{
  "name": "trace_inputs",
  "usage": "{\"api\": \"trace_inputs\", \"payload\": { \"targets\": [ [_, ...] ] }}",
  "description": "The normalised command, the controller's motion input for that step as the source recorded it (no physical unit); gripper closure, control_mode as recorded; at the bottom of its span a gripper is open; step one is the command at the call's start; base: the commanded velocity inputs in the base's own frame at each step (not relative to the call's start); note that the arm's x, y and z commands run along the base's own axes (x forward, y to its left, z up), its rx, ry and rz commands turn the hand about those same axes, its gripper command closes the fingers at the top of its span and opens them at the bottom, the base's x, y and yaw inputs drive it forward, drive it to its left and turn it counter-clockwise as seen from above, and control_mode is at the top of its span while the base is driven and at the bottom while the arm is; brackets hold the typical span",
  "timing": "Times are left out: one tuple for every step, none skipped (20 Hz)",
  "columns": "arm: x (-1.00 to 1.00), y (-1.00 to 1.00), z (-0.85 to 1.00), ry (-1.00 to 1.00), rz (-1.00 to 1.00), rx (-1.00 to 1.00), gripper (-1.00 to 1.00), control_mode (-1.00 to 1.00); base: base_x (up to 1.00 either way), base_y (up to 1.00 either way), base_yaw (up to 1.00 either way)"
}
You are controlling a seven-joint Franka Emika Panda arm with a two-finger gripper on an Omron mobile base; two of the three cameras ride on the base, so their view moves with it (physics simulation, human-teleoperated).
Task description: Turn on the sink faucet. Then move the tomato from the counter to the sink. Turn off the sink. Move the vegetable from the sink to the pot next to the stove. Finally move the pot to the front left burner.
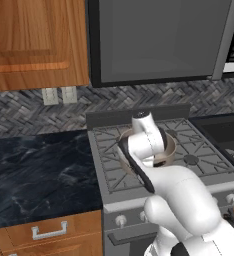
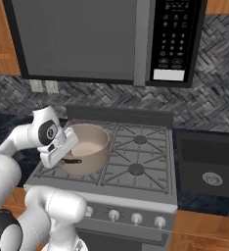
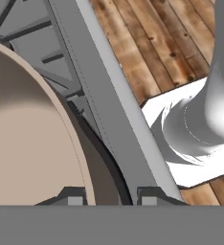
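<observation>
One pot stands on the stove, over the front left burner grate. The gripper is at the pot's near rim, on the side toward the stove's front edge. In the hand view the two fingertips sit wide apart, one on each side of the dark handle arc and rim wall, so the fingers appear open around the pot's rim at its handle.

Key relation: the pot body lies away from the fingers, toward the backsplash, and the handle runs roughly along the stove's front edge. Any release therefore calls for the hand to withdraw toward the robot and upward, judged from this layout.

Limits of visibility:
- The left base view has the arm covering most of the pot; only its rim shows.
- The pot interior is pale and shows no clear tomato; its contents cannot be confirmed.
- Whether the pot base rests on the grate or hangs just above it cannot be told.
- The burner under the pot is hidden.
</observation>
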Motion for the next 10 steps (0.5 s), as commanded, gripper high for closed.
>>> {"api": "trace_inputs", "payload": {
  "targets": [
    [0.00, 0.05, -0.12, 0.00, 0.04, 0.00, 1.00, -1.00, 0.00, 0.00, 0.00],
    [0.00, 0.03, -0.11, 0.00, 0.05, 0.00, 1.00, -1.00, 0.00, 0.00, 0.00],
    [0.00, 0.04, -0.12, 0.00, 0.05, 0.00, 1.00, -1.00, 0.00, 0.00, 0.00],
    [0.00, 0.02, -0.11, 0.00, 0.05, 0.00, 1.00, -1.00, 0.00, 0.00, 0.00],
    [0.00, 0.04, -0.11, 0.00, 0.06, 0.00, 1.00, -1.00, 0.00, 0.00, 0.00],
    [0.00, 0.03, -0.13, 0.00, 0.06, 0.00, 1.00, -1.00, 0.00, 0.00, 0.00],
    [0.00, 0.02, -0.11, 0.00, 0.06, 0.00, 1.00, -1.00, 0.00, 0.00, 0.00],
    [0.00, 0.02, -0.12, 0.00, 0.07, 0.00, 1.00, -1.00, 0.00, 0.00, 0.00],
    [0.00, 0.00, -0.12, 0.00, 0.07, 0.00, 1.00, -1.00, 0.00, 0.00, 0.00],
    [0.00, 0.00, -0.13, 0.00, 0.07, 0.00, 1.00, -1.00, 0.00, 0.00, 0.00]
  ]
}}
